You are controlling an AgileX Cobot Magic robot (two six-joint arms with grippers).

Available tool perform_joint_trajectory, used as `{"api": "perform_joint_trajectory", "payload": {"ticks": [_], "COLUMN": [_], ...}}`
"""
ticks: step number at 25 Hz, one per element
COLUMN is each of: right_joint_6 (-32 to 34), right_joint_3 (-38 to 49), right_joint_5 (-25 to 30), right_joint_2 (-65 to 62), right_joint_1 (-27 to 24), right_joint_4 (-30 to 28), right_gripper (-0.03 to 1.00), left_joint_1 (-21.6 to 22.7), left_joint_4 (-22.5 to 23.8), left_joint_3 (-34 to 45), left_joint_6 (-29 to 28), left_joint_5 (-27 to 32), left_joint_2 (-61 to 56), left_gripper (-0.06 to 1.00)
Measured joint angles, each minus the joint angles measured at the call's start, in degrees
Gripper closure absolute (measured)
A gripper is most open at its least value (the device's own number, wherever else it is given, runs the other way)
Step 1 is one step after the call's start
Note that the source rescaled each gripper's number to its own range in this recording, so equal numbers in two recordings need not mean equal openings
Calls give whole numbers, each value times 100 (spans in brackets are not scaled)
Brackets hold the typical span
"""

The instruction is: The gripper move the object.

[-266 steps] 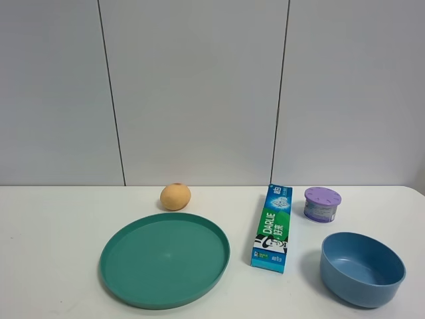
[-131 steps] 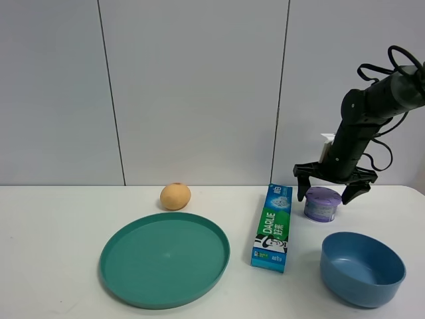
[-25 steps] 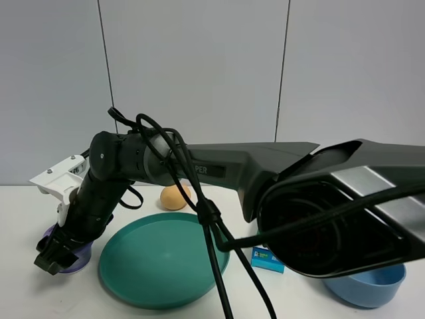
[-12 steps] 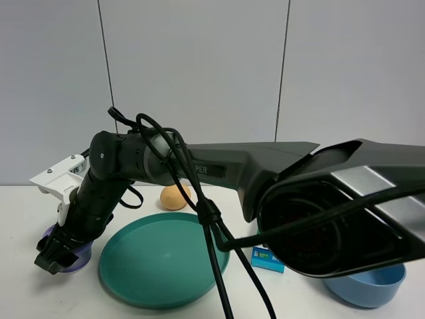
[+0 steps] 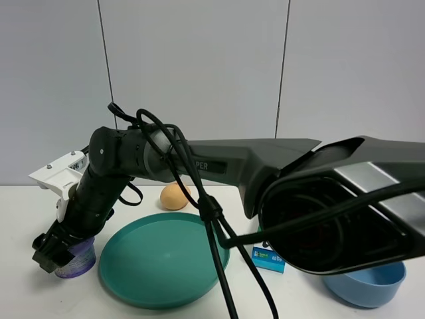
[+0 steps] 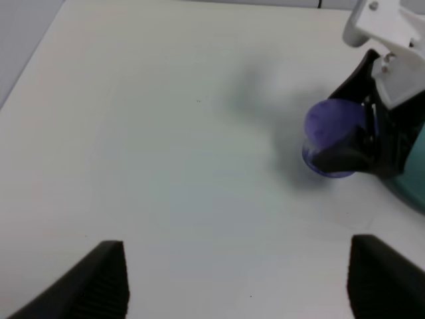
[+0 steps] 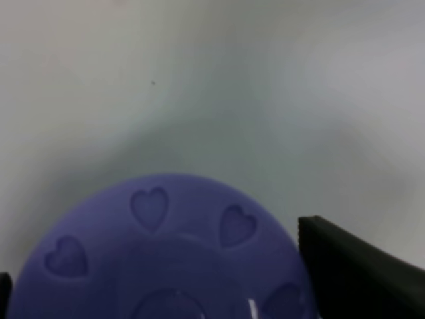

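Observation:
The purple-lidded tub (image 5: pixel 76 258) stands on the white table at the far left, just left of the teal plate. My right arm reaches across the table; its gripper (image 5: pixel 52 249) hangs over the tub's left side, slightly raised, jaws apart. In the right wrist view the heart-marked lid (image 7: pixel 166 259) fills the bottom, with one finger (image 7: pixel 358 266) beside it. The left wrist view shows the tub (image 6: pixel 332 129) with a dark finger (image 6: pixel 339 158) alongside. My left gripper (image 6: pixel 246 286) is open and empty, well away from the tub.
A teal plate (image 5: pixel 166 266) lies right of the tub, its rim showing in the left wrist view (image 6: pixel 415 193). An orange-tan fruit (image 5: pixel 174 197) sits behind the plate. A toothpaste box (image 5: pixel 267 258) and a blue bowl (image 5: pixel 365 289) lie at the right, largely hidden by the arm.
The right gripper carried the tub from the right side to the far left. In the last second it has risen a little, and the tub stays on the table, more exposed.

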Motion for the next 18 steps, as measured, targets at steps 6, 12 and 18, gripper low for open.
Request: {"api": "perform_joint_trajectory", "payload": {"ticks": [6,12,18], "right_joint_6": [267,668,865], "right_joint_3": [0,-3,-7], "right_joint_5": [457,1157,2327], "right_joint_2": [-1153,-2752,-4055], "right_joint_1": [0,0,-139], "right_joint_4": [-552,-1986,-2926], "right_gripper": [25,24,24], "left_joint_1": [0,0,0], "left_joint_4": [0,0,6], "left_joint_3": [0,0,0], "left_joint_6": [0,0,0], "left_joint_5": [0,0,0], "left_joint_2": [0,0,0], "left_gripper": [-6,-6,-6]}}
